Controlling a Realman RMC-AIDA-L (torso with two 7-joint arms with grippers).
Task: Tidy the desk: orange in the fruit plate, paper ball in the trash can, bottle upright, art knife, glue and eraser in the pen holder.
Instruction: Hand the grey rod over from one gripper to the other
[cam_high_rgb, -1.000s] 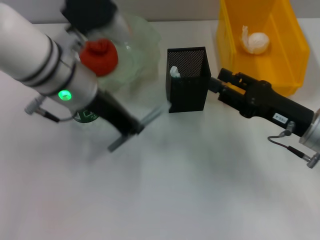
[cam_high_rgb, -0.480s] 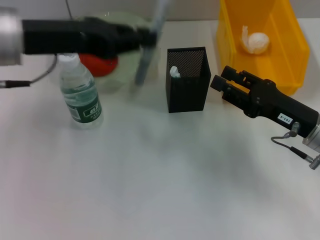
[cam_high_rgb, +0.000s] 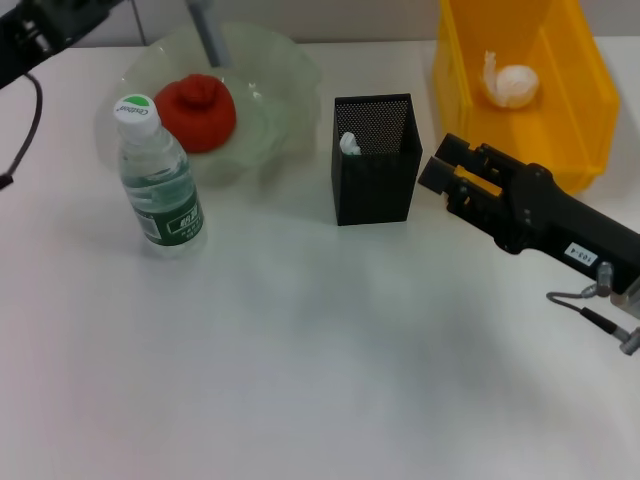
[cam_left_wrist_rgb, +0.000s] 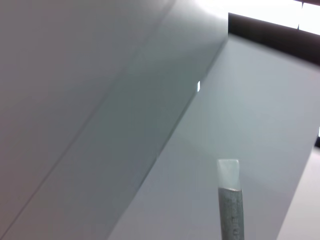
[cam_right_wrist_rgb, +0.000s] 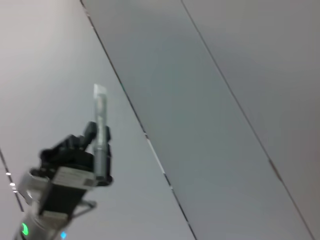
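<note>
My left gripper (cam_right_wrist_rgb: 99, 146) is raised high at the far left, shut on the grey art knife (cam_right_wrist_rgb: 100, 117), whose lower end hangs above the fruit plate (cam_high_rgb: 290, 75); its tip (cam_left_wrist_rgb: 229, 200) points up. The orange (cam_high_rgb: 197, 110) lies in the plate. The bottle (cam_high_rgb: 160, 185) stands upright in front of it. The black mesh pen holder (cam_high_rgb: 375, 165) holds a white object (cam_high_rgb: 349, 143) that may be the glue. The eraser is hidden. The paper ball (cam_high_rgb: 512, 85) lies in the yellow trash can (cam_high_rgb: 590, 110). My right gripper (cam_high_rgb: 440, 168) is open just right of the pen holder.
The white desk (cam_high_rgb: 300, 360) stretches toward the near edge. The trash can stands close behind my right arm (cam_high_rgb: 560, 225). A thin cable (cam_high_rgb: 590, 300) hangs from that arm's wrist.
My left arm swung up and to the far left with the art knife, uncovering the upright bottle and the orange. My right gripper drew slightly back from the pen holder.
</note>
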